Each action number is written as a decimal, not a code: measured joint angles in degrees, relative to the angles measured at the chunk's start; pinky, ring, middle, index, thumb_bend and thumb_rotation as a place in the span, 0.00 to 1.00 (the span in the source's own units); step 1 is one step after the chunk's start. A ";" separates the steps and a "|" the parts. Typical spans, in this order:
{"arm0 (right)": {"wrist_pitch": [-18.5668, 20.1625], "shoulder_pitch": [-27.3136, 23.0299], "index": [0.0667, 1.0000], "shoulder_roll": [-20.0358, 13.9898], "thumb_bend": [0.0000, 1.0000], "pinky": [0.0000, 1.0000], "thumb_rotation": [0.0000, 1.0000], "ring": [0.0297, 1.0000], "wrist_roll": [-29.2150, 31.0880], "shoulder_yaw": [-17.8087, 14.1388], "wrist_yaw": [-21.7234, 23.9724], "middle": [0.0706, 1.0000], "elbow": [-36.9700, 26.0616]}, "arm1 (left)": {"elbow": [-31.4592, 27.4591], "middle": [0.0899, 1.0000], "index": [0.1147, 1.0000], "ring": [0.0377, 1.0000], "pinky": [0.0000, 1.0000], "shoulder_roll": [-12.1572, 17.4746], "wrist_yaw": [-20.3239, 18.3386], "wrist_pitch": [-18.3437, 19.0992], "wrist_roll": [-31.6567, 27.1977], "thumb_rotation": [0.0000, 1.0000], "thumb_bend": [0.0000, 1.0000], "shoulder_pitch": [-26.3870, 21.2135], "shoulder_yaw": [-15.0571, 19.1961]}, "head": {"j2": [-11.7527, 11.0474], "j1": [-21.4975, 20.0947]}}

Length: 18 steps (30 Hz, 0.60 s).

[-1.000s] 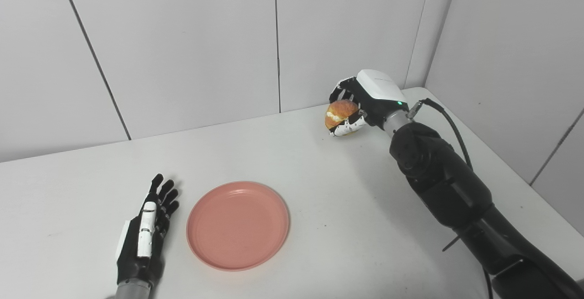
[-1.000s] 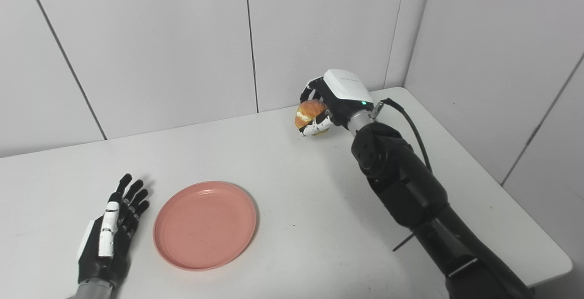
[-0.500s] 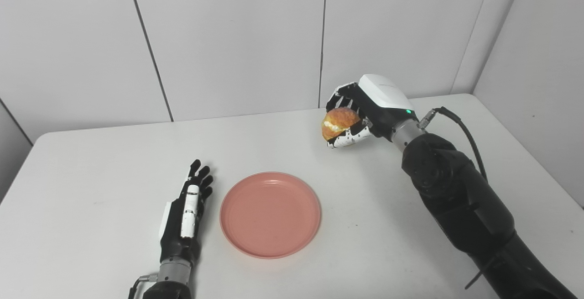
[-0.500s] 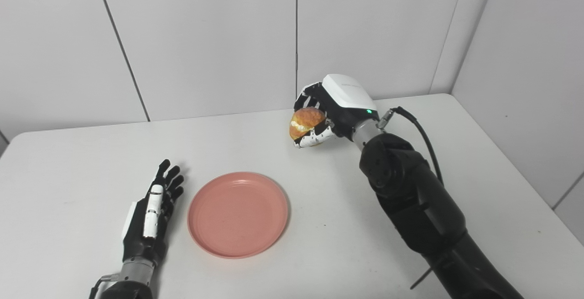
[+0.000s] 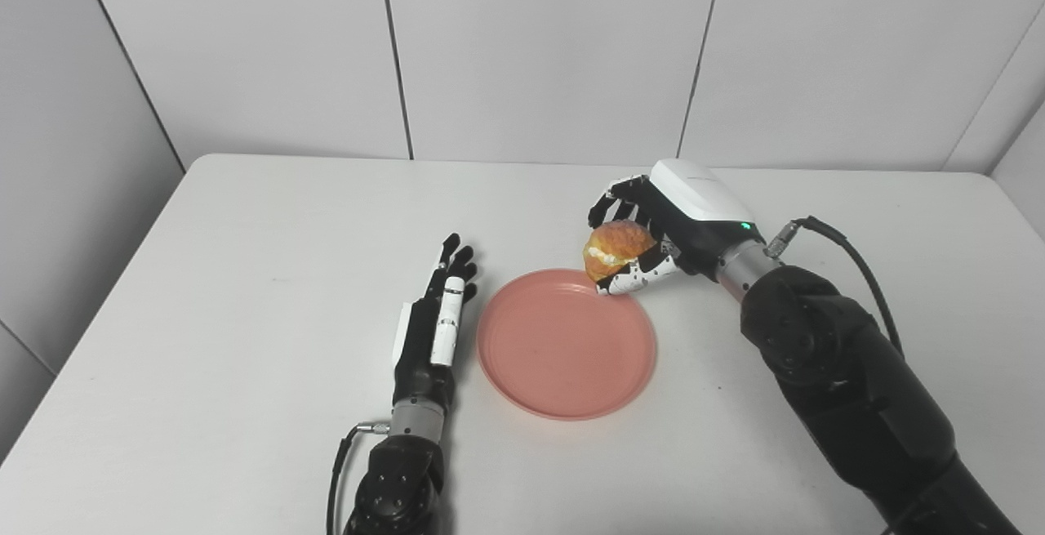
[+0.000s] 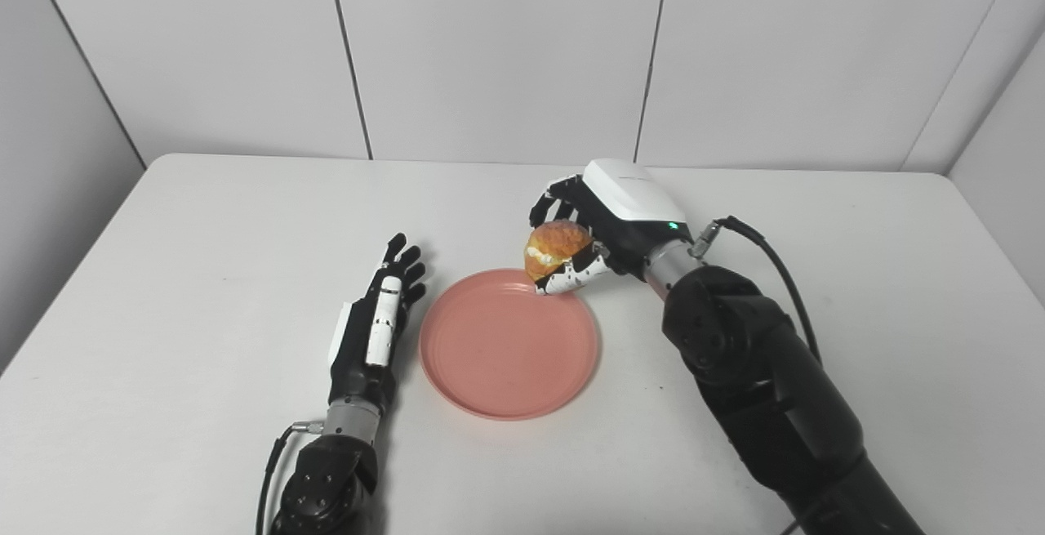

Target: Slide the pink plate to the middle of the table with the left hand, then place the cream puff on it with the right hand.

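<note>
The pink plate (image 5: 566,344) lies flat near the middle of the white table (image 5: 245,216), with nothing on it. My left hand (image 5: 435,323) rests on its side on the table just left of the plate, fingers straight and apart, holding nothing. My right hand (image 5: 653,229) is shut on the golden cream puff (image 5: 616,247) with a cream seam and holds it in the air over the plate's far right rim. In the right eye view the puff (image 6: 555,246) hangs above the plate (image 6: 506,341) the same way.
White wall panels close the back of the table. A grey wall (image 5: 73,151) stands at the left. A black cable (image 5: 857,253) loops off my right forearm. Bare tabletop lies to the far left and far right.
The camera has swung left, shifting the whole picture. My right hand has carried the cream puff from the back of the table to the plate's far rim. The left hand has stayed beside the plate.
</note>
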 measured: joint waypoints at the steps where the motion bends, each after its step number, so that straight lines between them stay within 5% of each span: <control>1: -0.18 0.14 0.52 0.40 0.51 0.37 0.00 0.36 -0.05 0.13 -0.02 0.45 0.49 | 0.00 0.94 0.93 0.93 0.91 0.00 0.14 0.00 0.10 1.00 0.44 0.00 -0.10 | 0.17 0.44; 18: -2.27 2.21 0.50 6.37 0.51 0.38 0.00 0.37 -1.21 2.98 -0.62 0.47 6.82 | -0.58 0.93 0.92 0.92 0.91 -0.45 1.94 0.12 2.19 1.00 0.43 0.20 -0.87 | 1.84 1.14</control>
